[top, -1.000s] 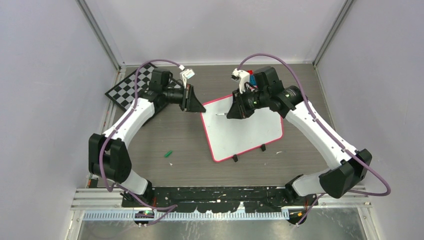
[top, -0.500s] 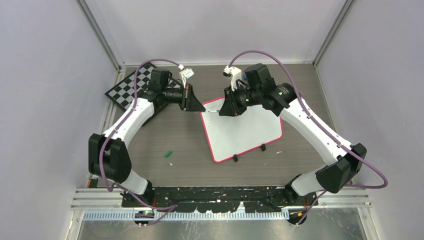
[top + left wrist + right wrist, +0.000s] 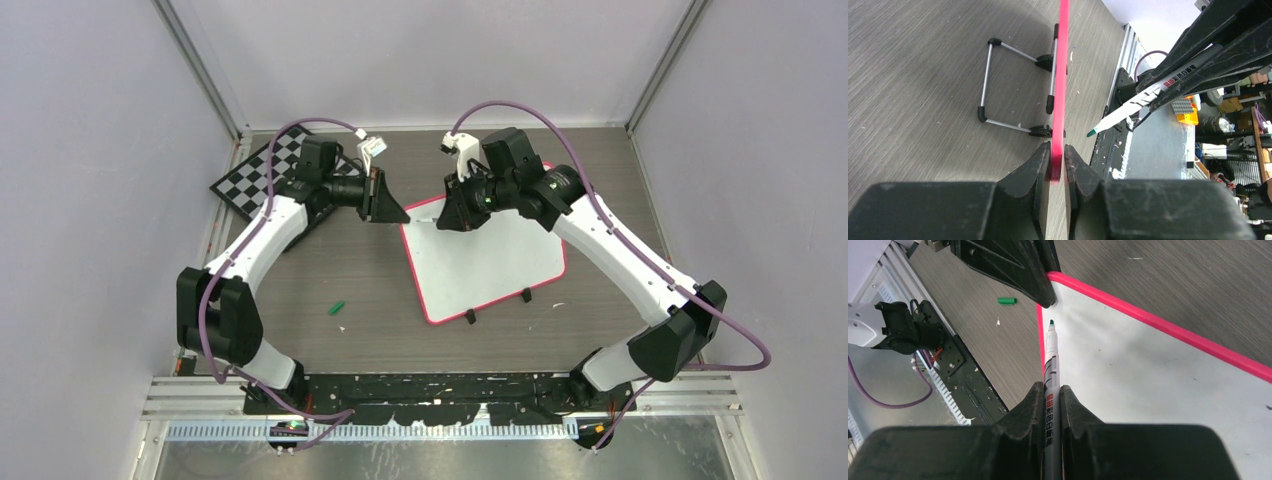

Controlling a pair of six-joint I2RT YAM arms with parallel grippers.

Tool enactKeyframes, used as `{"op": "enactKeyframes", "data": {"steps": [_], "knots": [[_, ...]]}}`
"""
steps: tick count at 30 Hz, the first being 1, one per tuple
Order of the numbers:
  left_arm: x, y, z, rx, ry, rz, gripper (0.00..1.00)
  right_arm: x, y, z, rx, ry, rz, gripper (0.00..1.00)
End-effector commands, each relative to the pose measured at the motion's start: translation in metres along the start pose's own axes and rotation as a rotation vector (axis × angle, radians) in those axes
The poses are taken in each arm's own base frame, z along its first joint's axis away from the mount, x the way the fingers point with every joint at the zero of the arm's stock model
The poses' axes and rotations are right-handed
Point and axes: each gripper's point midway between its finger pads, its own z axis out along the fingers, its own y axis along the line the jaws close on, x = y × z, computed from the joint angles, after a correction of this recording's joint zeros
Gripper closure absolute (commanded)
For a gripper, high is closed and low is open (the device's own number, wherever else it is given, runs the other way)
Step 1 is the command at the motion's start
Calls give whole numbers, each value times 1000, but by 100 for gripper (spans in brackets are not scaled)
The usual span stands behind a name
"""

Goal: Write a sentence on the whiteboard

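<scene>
Left wrist view: the left gripper (image 3: 1057,159) is clamped on the red-pink rim of the whiteboard (image 3: 1063,75), at its far left corner. The right gripper (image 3: 1051,392) pinches a green-tipped marker (image 3: 1051,347), its tip beside that corner over the white surface; contact is hard to judge. The board sits right of the table's (image 3: 330,260) middle.

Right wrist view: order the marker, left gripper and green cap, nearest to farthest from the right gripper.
1. marker, clamped in the right gripper.
2. left gripper, just ahead, on the whiteboard corner.
3. green cap, farthest, upper left.
</scene>
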Motion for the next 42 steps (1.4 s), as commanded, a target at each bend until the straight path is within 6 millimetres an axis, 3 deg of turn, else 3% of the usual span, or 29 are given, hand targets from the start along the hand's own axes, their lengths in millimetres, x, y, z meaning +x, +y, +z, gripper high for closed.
{"op": "enactKeyframes", "data": {"steps": [1, 4, 8, 11, 16, 21, 24, 32, 42], "knots": [[-18, -13, -18, 5, -53, 45, 80, -25, 9, -13, -8, -83, -35, 100], [-21, -15, -25, -3, -70, 54, 70, -23, 12, -15, -18, -79, -36, 100], [-21, -16, -24, 4, -78, 47, 69, -24, 13, -13, -30, -74, -33, 100], [-22, -10, -21, 4, -78, 30, 58, -23, 16, -11, -47, -66, -32, 100], [-28, 2, -14, -17, -85, 16, 56, -19, 18, -11, -64, -56, -30, 100], [-30, 0, -3, 3, -74, 8, 55, -16, 15, -9, -52, -51, -37, 100], [-27, -2, 4, 16, -58, 8, 58, -17, 13, -7, -49, -53, -35, 100], [-27, -1, 6, 18, -59, 3, 98, -17, 12, -2, -49, -47, -31, 100], [-21, 0, 5, 15, -55, 18, 100, -11, 7, 6, -31, -34, -22, 100]]}}
